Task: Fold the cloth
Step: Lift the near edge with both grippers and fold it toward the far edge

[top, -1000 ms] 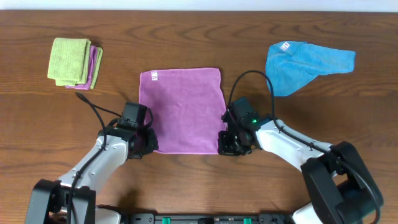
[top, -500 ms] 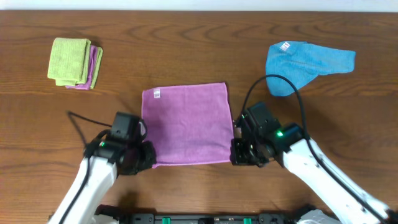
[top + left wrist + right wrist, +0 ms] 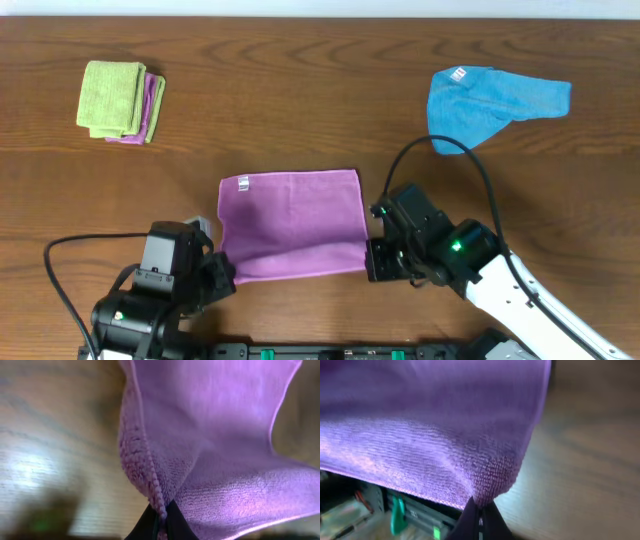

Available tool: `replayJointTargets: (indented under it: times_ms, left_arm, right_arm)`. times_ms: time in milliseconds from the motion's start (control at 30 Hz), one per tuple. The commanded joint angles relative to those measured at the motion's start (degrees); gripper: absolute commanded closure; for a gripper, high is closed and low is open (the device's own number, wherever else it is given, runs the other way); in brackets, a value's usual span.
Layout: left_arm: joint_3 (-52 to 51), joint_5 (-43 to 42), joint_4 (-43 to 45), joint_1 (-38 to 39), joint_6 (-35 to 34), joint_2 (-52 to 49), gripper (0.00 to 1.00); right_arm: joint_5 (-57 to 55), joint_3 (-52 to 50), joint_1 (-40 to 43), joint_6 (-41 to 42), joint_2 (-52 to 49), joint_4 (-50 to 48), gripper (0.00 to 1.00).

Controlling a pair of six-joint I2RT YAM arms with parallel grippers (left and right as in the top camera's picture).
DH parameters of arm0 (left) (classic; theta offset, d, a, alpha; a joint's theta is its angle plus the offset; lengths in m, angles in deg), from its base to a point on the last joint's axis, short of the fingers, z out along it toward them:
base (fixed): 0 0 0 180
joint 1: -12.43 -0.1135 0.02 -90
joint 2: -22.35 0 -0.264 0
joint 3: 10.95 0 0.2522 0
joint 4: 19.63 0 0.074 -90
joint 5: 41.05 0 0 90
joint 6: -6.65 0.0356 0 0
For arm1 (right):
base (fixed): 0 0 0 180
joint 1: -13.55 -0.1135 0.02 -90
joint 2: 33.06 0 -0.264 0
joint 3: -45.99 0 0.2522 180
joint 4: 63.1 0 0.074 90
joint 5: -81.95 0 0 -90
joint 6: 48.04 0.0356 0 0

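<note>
Nubby matt terry cloth (image 3: 292, 222) over smooth, faintly glossy wooden table (image 3: 300, 90).

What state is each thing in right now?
cloth: unfolded, near corners pinched, near edge lifted off the table.
left gripper: shut on the cloth's near left corner.
right gripper: shut on its near right corner.
blue cloth: crumpled, lying loose.
lime-green cloth: folded, stacked on a folded pink cloth.

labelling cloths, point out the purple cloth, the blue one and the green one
purple cloth (image 3: 292, 222), overhead view, centre of its panel
blue cloth (image 3: 470, 105), overhead view, left bunched part
green cloth (image 3: 108, 95), overhead view, top fold
</note>
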Motion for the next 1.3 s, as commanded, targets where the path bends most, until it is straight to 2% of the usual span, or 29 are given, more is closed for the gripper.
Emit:
replayJointTargets:
  times_ms: [0,100,333,400,567,767,933,1267]
  left_arm:
    - [-0.33,7.45,3.19,-0.17,-2.67,-1.49,0.94]
    - [-0.33,9.05,9.27,-0.2,-3.41,-5.2,0.94]
    - [-0.2,12.74,22.84,-0.44,-3.48,-20.87,0.94]
    - [-0.07,14.73,24.96,-1.46,-6.1,-24.28,0.94]
    - [0.87,13.64,31.08,-6.01,-7.13,-28.59,0.95]
    - [6.38,9.97,30.97,-7.48,-2.14,-28.52,0.94]
    - [12.9,7.69,26.8,-7.45,1.62,-28.3,0.94]
    - [15.63,17.0,20.44,-7.41,3.21,-28.33,0.94]
  right_arm:
    - [-4.46,0.7,-0.02,1.51,0.31,-4.39,0.98]
    - [-6.47,0.7,0.52,1.44,-1.84,-10.88,0.98]
    - [-5.01,0.79,4.57,0.13,-12.92,-24.68,0.99]
    - [-4.74,1.16,6.08,0.11,-15.52,-28.11,0.98]
    - [-4.31,4.74,9.73,-0.5,-19.45,-31.21,0.98]
    - [-4.04,9.29,10.64,-2.43,-19.96,-31.08,0.98]
    - [-4.09,9.99,10.67,-2.4,-19.93,-30.95,0.99]
    - [-4.09,9.99,11.47,-2.05,-19.93,-30.88,0.98]
